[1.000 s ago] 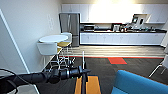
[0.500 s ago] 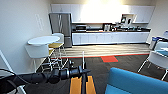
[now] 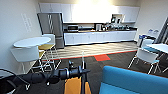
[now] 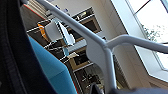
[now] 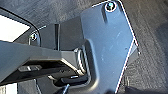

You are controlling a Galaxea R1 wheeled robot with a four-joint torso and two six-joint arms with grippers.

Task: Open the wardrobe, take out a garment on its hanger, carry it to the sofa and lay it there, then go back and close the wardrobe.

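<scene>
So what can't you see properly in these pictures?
- Sofa: head view, cut off by the bottom and right edges.
- Hanger: left wrist view, ends cut off; what hangs from it can't be told.
- Left gripper: head view, fingers too blurred to judge.
- Counter items: head view, too small and blurred.

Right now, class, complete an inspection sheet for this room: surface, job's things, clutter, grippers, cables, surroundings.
Surface: dark carpet with a red patch.
Job's things: blue sofa close ahead; white hanger; dark fabric beside it, possibly the garment.
Clutter: nothing seen.
Grippers: left gripper held out ahead.
Cables: dark loop by the left arm.
Surroundings: kitchen counter, fridge, round white table, white chair.
</scene>
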